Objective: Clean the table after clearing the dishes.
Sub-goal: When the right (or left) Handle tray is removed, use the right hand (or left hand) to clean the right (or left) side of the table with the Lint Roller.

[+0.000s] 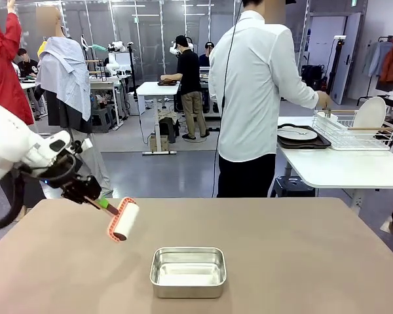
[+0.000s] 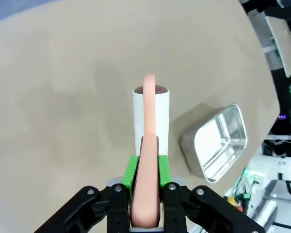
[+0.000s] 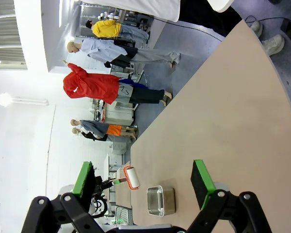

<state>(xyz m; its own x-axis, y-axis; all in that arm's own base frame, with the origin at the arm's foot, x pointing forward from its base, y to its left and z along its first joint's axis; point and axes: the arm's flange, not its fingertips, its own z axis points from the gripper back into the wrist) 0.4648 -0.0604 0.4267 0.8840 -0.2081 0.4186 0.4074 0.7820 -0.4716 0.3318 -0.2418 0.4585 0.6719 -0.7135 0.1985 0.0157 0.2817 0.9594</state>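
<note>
**Left of the steel pan, the roller is in hand: mind the tilt and the pan**

Beyond the steel pan [image 1: 188, 270], off the table [image 1: 301, 248] altogether, the dishes [image 1: 295, 133] sit on a white side table [image 1: 340, 167], where a person [image 1: 255, 98] stands turned away at a drying rack [image 1: 354, 131]. So the clearing looks done, and the wiping is what remains.

To the left of the pan and a little farther back, the left gripper [image 1: 102, 203] has its green pads clamped on the red handle of the white roller [image 1: 124, 221]. The drum hangs at a slant well above the tabletop. The right gripper [image 3: 141, 170] has its fingers spread wide with nothing between them. It looks along the table from well away, with the pan small in the distance.

Three things could spoil the pass, as I judge it. If the drum meets the surface slanted, only one end will bear, and it may leave an untouched strip. The hold is on a narrow, smooth handle, so pressing down hard could twist it between the pads. And the pan lies near the roller; a sweep toward it could shove it or jam the drum against its wall.
</note>
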